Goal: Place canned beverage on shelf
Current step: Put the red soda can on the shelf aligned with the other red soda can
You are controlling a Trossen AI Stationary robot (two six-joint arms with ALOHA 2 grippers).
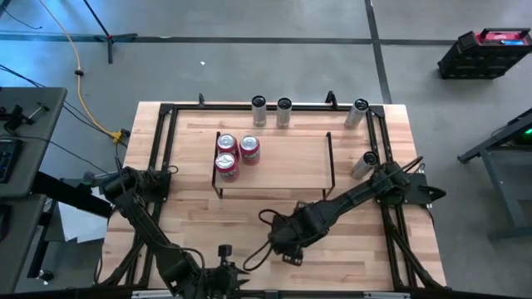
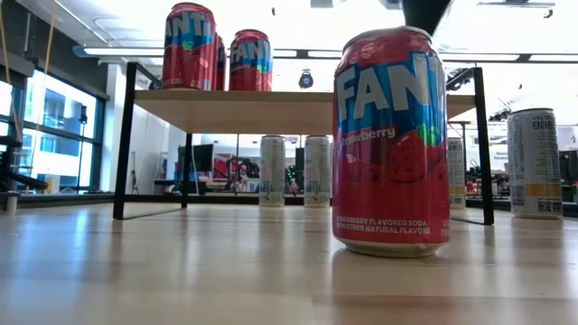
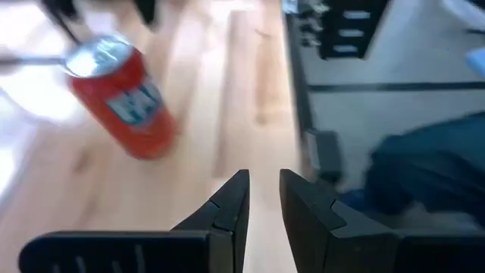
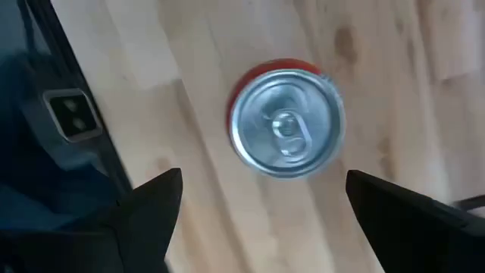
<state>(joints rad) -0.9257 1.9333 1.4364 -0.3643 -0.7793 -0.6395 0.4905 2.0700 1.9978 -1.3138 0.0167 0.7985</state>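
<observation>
Right tool, fingers spread wide, hangs above an upright red strawberry-soda can with silver top

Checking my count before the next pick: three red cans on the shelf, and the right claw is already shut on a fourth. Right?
Not quite. The right claw is open, not shut on it: in the right wrist view it sits over the fourth can, fingers wide on either side, not touching. Three red cans on the shelf is right, per the high view.
</observation>
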